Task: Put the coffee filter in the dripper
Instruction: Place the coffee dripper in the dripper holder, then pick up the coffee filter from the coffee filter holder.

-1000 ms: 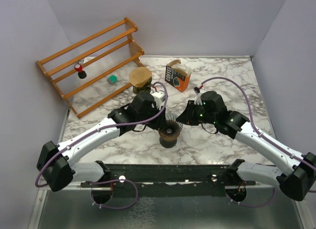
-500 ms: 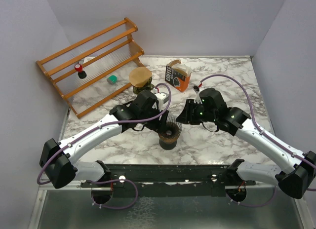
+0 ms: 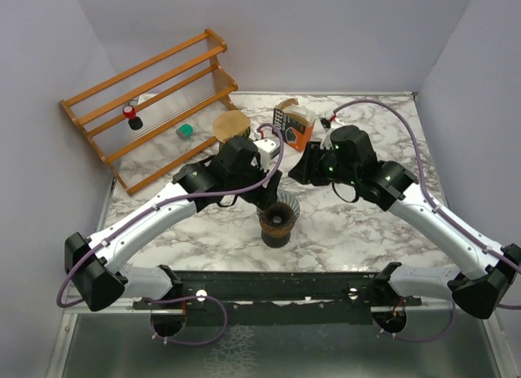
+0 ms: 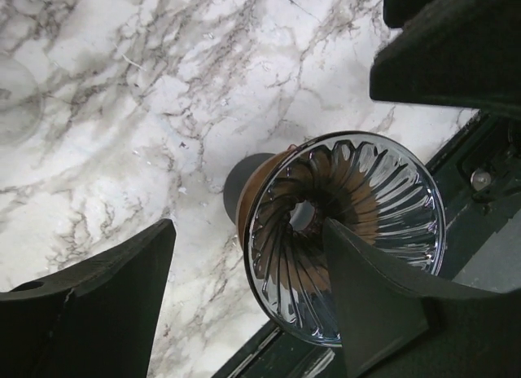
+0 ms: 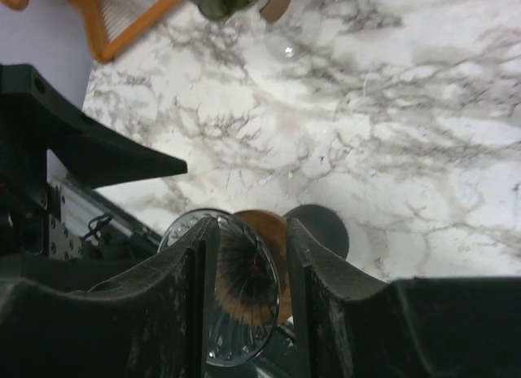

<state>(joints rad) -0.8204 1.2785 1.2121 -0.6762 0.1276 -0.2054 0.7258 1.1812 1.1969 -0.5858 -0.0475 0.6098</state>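
Observation:
The glass ribbed dripper [image 3: 278,217] stands on a dark base near the table's front middle. Brown lining inside its cone looks like the coffee filter [image 3: 277,223]. My left gripper [image 3: 270,187] hovers just behind-left of it, open and holding nothing. In the left wrist view the dripper [image 4: 342,231] shows between and behind the spread fingers of the left gripper [image 4: 244,305]. My right gripper [image 3: 299,173] hangs behind-right, open and holding nothing. The right wrist view has the dripper [image 5: 244,288] in the gap of the right gripper [image 5: 248,301], untouched.
A wooden rack [image 3: 155,101] stands at the back left, with a red-and-black item [image 3: 130,114] on it and a green thing [image 3: 186,131] beside it. A brown round object [image 3: 232,127] and an orange coffee box [image 3: 293,125] stand behind the arms. A black rail [image 3: 277,288] runs along the near edge.
Both grippers have widened and drawn back and up, away from the dripper. The dripper has stayed in place.

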